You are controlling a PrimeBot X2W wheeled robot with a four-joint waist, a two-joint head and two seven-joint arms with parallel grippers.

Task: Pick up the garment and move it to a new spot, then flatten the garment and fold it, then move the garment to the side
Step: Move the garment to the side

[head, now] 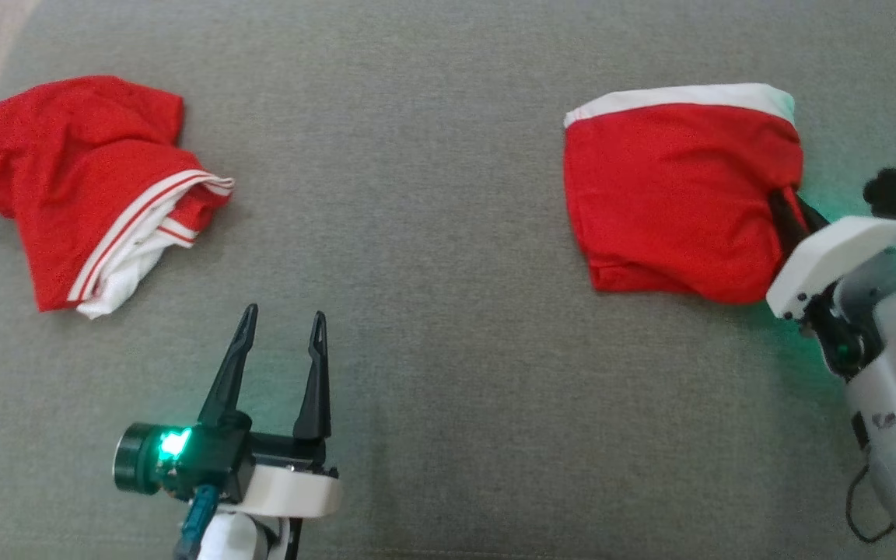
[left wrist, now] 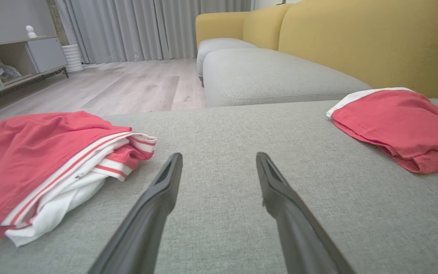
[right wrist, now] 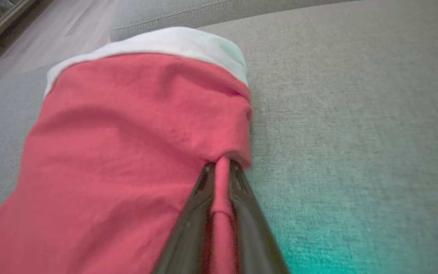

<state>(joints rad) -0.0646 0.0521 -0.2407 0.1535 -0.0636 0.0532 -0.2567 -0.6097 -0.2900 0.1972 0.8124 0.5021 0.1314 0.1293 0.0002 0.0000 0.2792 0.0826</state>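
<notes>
Item under inspection: the folded red garment with a white band (head: 673, 194) lies on the right side of the grey woven sofa cushion (head: 432, 233), white band at the far edge.

Right gripper (right wrist: 222, 169): narrowed onto a raised pleat of red cloth at the garment's right edge. The pleat runs between the two dark fingers, so the cloth is held.

Left gripper (head: 283, 319): jaws wide, holding nothing, over bare cushion near the front, apart from both garments.

Also noted: a crumpled red garment with white stripes (head: 82, 187) at the cushion's left, untouched.

Handling assessment: the cloth appears thin, soft and light, and not fragile. It offers no stiffness, so a lift from one pinch is likely to let the folded layers sag and open. The woven cushion looks likely to drag at the cloth.

Grasp assessment: the present hold takes only a small pleat. How many layers it catches cannot be told. An edge hold through all the layers, with the far side supported, would be judged safer.
</notes>
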